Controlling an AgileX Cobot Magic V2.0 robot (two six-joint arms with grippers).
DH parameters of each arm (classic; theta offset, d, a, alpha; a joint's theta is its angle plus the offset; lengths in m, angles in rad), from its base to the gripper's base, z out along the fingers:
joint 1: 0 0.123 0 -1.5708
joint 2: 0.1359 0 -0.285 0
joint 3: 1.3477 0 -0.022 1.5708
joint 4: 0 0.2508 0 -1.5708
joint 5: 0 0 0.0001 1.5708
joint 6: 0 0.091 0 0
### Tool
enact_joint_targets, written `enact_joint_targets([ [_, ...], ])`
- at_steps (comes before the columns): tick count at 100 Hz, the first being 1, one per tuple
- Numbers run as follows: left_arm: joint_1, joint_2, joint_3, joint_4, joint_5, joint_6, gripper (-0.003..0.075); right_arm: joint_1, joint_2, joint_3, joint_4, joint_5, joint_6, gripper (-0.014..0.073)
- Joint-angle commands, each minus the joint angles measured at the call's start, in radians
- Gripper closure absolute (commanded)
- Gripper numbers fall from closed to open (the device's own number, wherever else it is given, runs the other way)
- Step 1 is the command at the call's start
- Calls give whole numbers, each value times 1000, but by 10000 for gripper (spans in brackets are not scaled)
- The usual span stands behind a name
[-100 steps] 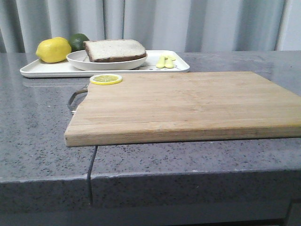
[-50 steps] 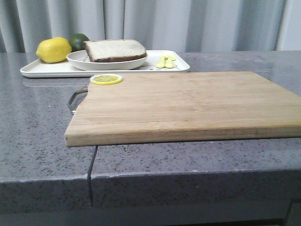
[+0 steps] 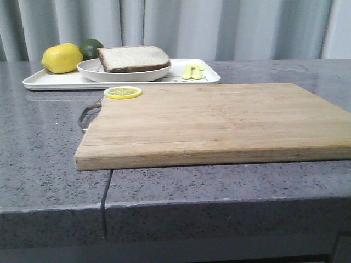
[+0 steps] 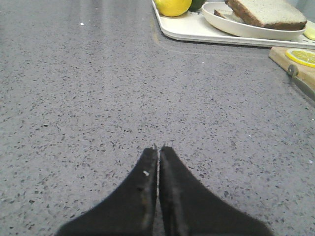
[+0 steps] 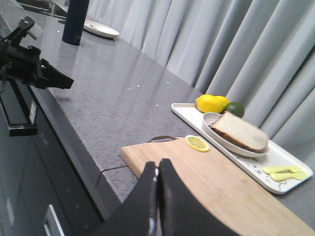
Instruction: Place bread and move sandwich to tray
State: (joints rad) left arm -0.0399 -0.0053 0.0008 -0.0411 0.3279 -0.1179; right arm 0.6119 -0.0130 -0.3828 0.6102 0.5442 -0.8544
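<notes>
Since the bowl [image 3: 124, 72] with the bread [image 3: 134, 58] on top sits on the tray [image 3: 49, 81] at the far left of the counter [image 3: 38, 159], I judge the job all but finished; what I have left is to keep both arms clear and parked. I cannot see the egg from here; a darker edge under the slice in the left wrist view may be it, but I won't swear to that.

Working down by size: the counter runs the full width, the wooden board [image 3: 214, 123] lies across its near middle, set back from the front edge slightly, and the tray sits just behind the board's far left corner. On the tray, the bowl is in the middle, a lemon [image 3: 62, 58] and a lime [image 3: 91, 48] sit at its left end, and small yellow cutlery [image 3: 192, 71] lies at its right end. A lemon slice [image 3: 123, 92] rests on the board's far left corner, near the handle.

My left gripper [image 4: 158, 150] is low over bare counter, well apart from the tray, fingers pressed together on nothing. My right gripper [image 5: 157, 167] is raised above the board's near edge, likewise clenched and empty. Neither shows in the front view.
</notes>
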Motion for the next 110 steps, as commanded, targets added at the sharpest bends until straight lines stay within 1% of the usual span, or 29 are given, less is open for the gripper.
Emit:
enact_joint_targets([
  [1, 1, -31, 15, -2, -47, 4, 740, -38, 1, 1, -49, -170, 14, 663],
  [7, 1, -31, 15, -2, -47, 4, 740, -76, 2, 25, -111, -262, 82, 663],
  [18, 1, -31, 15, -2, -47, 4, 740, -168, 2, 95, -210, -440, 339, 663],
  [24, 1, -31, 15, -2, -47, 4, 740, -223, 2, 134, -286, -544, 484, 663],
  [28, 1, -31, 15, -2, -47, 4, 740, -256, 2, 164, -334, -594, 559, 663],
  [31, 1, -31, 15, -2, -47, 4, 740, -287, 2, 181, -361, -619, 626, 663],
  [38, 1, -31, 15, -2, -47, 4, 740, -343, 2, 223, -429, -654, 724, 663],
  [54, 1, -31, 15, -2, -47, 4, 740, -447, 2, 319, -610, -686, 897, 663],
  [59, 1, -31, 15, -2, -47, 4, 740, -485, 2, 350, -643, -702, 950, 663],
  [72, 1, -31, 15, -2, -47, 4, 740, -543, -4, 415, -656, -717, 983, 663],
  [77, 1, -31, 15, -2, -47, 4, 740, -553, -17, 413, -665, -652, 983, 663],
  [93, 1, -31, 15, -2, -47, 4, 740, -562, -17, 414, -676, -552, 983, 663],
  [110, 1, -31, 15, -2, -47, 4, 740, -562, -17, 414, -677, -397, 983, 663],
])
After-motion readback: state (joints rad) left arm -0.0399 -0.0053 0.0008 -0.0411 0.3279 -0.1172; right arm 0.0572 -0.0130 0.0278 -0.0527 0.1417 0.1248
